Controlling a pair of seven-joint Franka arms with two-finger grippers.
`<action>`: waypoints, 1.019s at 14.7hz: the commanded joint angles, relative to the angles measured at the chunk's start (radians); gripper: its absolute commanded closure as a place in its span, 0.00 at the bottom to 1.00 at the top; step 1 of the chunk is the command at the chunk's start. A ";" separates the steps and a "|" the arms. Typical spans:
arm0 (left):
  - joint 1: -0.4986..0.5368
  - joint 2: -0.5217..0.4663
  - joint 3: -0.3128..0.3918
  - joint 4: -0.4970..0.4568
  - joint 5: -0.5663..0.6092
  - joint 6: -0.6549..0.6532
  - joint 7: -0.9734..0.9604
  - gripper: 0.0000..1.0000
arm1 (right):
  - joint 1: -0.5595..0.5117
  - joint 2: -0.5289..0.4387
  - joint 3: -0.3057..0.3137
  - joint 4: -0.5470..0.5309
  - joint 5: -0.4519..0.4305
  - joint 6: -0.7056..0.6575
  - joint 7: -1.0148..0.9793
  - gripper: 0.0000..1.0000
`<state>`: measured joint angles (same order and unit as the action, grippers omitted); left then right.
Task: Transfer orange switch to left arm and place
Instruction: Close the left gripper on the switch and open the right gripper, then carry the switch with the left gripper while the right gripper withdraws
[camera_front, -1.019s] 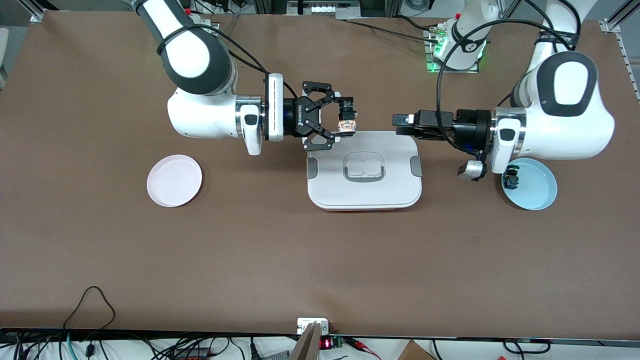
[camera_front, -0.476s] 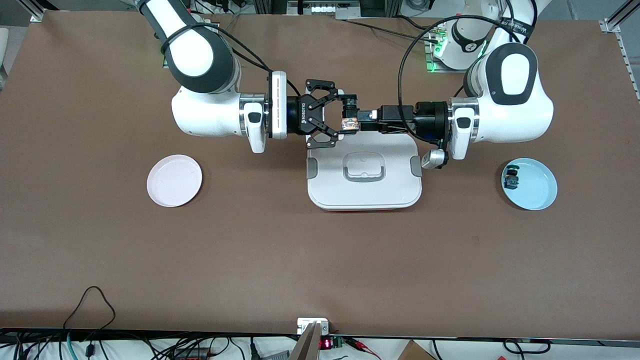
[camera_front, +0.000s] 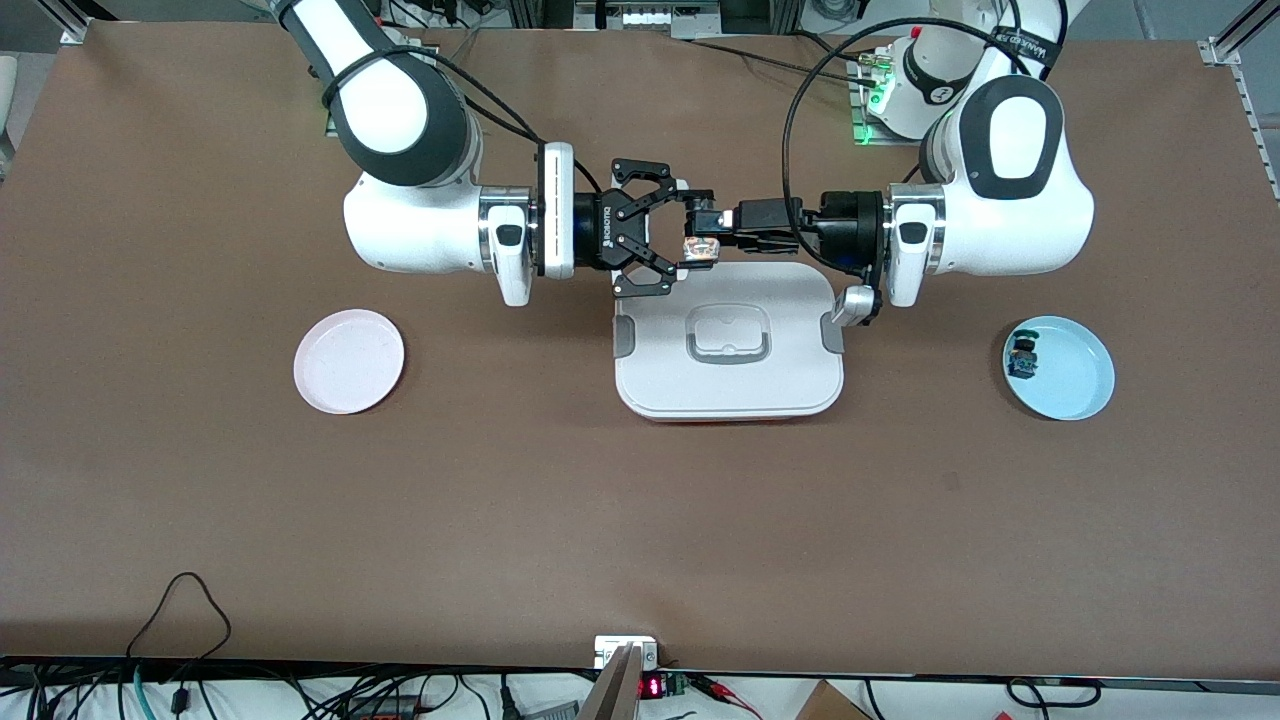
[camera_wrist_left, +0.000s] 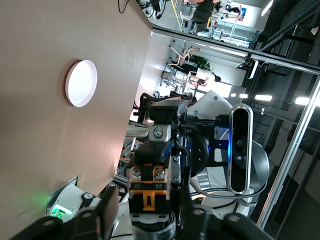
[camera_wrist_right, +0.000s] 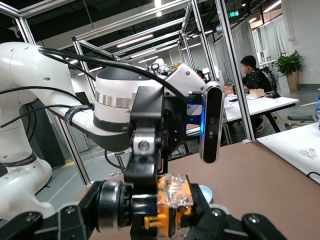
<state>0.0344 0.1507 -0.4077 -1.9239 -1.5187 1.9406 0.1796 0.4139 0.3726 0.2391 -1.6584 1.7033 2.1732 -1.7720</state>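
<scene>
The orange switch (camera_front: 700, 249), a small black cylinder with an orange and clear block, hangs in the air. It is over the rim of the white box (camera_front: 730, 385) nearest the robots' bases. My right gripper (camera_front: 694, 228) is shut on the orange switch (camera_wrist_right: 172, 200), one finger at each end. My left gripper (camera_front: 714, 230) has come in from the left arm's end. Its fingers (camera_wrist_left: 107, 212) straddle the orange switch (camera_wrist_left: 149, 192) closely, with a narrow gap showing on one side. One of its fingers (camera_wrist_right: 145, 150) sits above the switch's middle in the right wrist view.
A pink plate (camera_front: 349, 361) lies toward the right arm's end of the table. Toward the left arm's end, a pale blue plate (camera_front: 1078, 385) holds a small dark part with a blue-green top (camera_front: 1021, 358). The box lid has grey side clips and a recessed handle (camera_front: 728, 333).
My left arm has swung in from over the blue plate to the switch, and its fingers have narrowed around it. The right arm holds nearly still with the switch.
</scene>
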 joint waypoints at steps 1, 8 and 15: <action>0.027 -0.031 -0.006 -0.033 -0.032 0.001 0.023 0.76 | 0.009 0.006 -0.006 0.012 0.024 0.010 -0.020 1.00; 0.041 -0.031 -0.006 -0.032 -0.031 0.000 0.024 0.81 | 0.009 0.000 -0.006 0.006 0.032 0.011 -0.017 0.00; 0.044 -0.029 0.003 -0.027 0.001 -0.015 0.072 0.81 | -0.010 -0.027 -0.017 -0.049 0.038 -0.001 -0.015 0.00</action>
<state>0.0674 0.1496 -0.4075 -1.9302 -1.5258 1.9381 0.2030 0.4111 0.3738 0.2304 -1.6656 1.7165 2.1820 -1.7771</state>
